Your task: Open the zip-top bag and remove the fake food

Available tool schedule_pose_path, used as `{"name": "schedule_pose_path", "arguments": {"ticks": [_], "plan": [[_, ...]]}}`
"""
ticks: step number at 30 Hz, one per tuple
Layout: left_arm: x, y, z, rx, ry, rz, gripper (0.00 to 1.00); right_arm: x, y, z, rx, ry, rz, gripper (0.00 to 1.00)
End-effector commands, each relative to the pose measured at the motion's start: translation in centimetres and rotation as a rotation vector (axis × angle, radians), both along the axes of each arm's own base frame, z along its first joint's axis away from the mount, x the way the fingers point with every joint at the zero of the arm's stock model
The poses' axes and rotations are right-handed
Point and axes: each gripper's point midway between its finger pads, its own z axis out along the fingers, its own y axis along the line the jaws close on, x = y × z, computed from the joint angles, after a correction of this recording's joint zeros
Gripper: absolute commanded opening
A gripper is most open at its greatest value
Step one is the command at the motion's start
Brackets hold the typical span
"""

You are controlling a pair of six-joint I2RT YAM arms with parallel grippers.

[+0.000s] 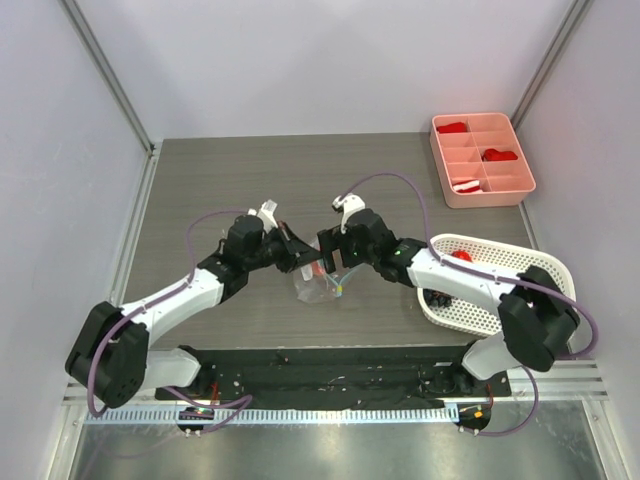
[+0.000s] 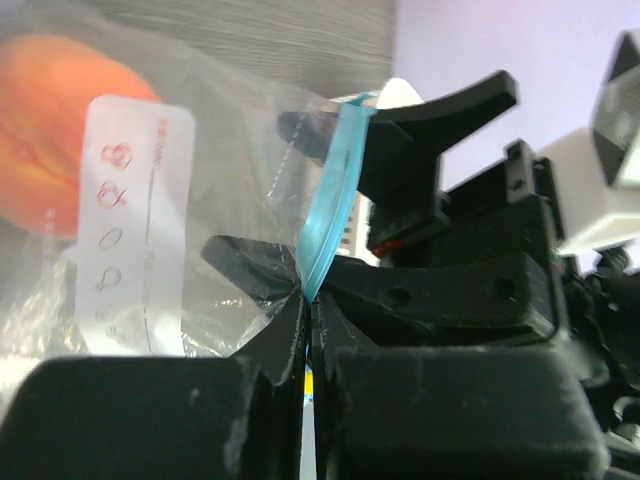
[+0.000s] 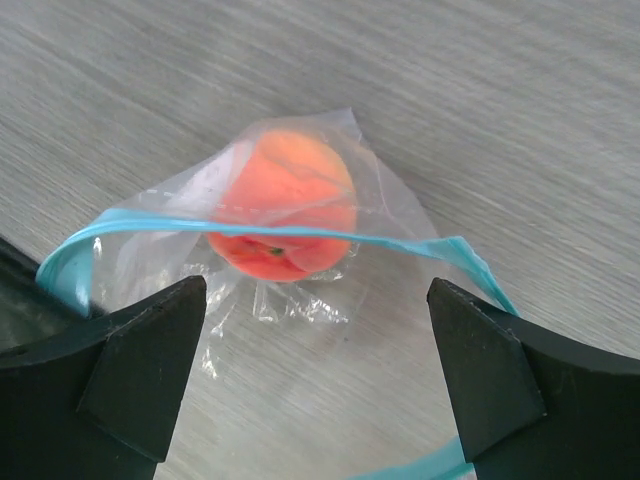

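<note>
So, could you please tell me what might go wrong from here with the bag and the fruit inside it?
1. The left tool is shut on only the thin teal zip strip of the zip-top bag; that edge may slip free if it is pulled.
2. The right tool is open above the bag's mouth, and one strip crosses over the orange fruit; reaching in could catch plastic rather than the fruit.

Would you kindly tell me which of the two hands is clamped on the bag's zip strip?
The left hand, its jaws shut on the teal zip strip of the zip-top bag; the right hand stands wide open, gripping nothing.
</note>
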Motion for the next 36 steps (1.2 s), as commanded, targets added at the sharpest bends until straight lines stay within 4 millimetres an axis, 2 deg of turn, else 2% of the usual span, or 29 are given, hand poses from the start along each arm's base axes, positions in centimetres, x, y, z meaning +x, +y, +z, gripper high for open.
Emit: {"name": "schedule_pose_path", "arguments": {"ticks": [1,2,6,7,9,14,16,17,20,21,22,24,28,31,34,35,36], "plan": [[0.6,2.4,-4.5,0.076,0.105,0.084,0.0,0.9,3.3,0.5,0.057,-0.023,0.072,1.0],[0.7,2.6,-5.5,0.089,0.13,0.083,0.0,1.1,3.7,-0.3,0.047,-0.011,0.076,1.0],[0.1,3.0,-7.1,0.086,0.15,0.085,0.0,1.4,4.6,-0.8,0.044,0.001,0.098,1.0],[0.2,3.2,-7.2,0.093,0.146,0.095,0.0,0.8,5.1,-1.0,0.054,0.018,0.134,1.0],[0.1,3.6,-7.0,0.097,0.128,0.114,0.0,1.0,6.1,-0.5,0.088,-0.017,0.163,1.0],[-0.1,6.0,-7.9,0.202,0.104,0.189,0.0,0.7,7.7,0.2,0.149,-0.052,0.226,1.0],[0.5,7.2,-7.7,0.26,0.084,0.245,0.0,0.8,8.1,0.3,0.18,-0.075,0.237,0.99],[0.2,8.0,-8.3,0.315,0.085,0.25,0.0,0.7,8.3,0.2,0.187,-0.072,0.243,0.98],[0.6,9.2,-8.2,0.383,0.05,0.278,0.0,1.1,8.6,-0.6,0.182,-0.056,0.233,0.92],[0.9,9.2,-7.6,0.385,0.032,0.278,0.0,1.2,8.8,-0.6,0.185,-0.052,0.23,0.89],[1.0,9.2,-7.5,0.39,0.024,0.271,0.0,1.2,8.8,-1.0,0.18,-0.042,0.23,0.83],[1.2,9.4,-7.2,0.407,0.019,0.282,0.0,1.1,8.5,-1.4,0.177,-0.034,0.211,0.8],[1.5,8.9,-5.8,0.371,-0.033,0.264,0.0,1.1,7.7,-1.8,0.155,-0.021,0.179,0.7],[1.6,7.6,-4.3,0.311,-0.063,0.223,0.0,1.2,7.3,-2.0,0.151,-0.017,0.156,0.68],[1.4,4.8,-2.0,0.187,-0.087,0.121,0.0,1.3,6.3,-2.1,0.14,-0.018,0.096,0.65],[1.4,4.0,-0.9,0.156,-0.101,0.1,0.0,1.7,5.8,-1.5,0.141,-0.034,0.062,0.65],[0.6,2.5,-0.7,0.135,-0.095,0.046,0.0,1.5,5.4,-1.6,0.137,-0.03,0.051,0.64]]}}
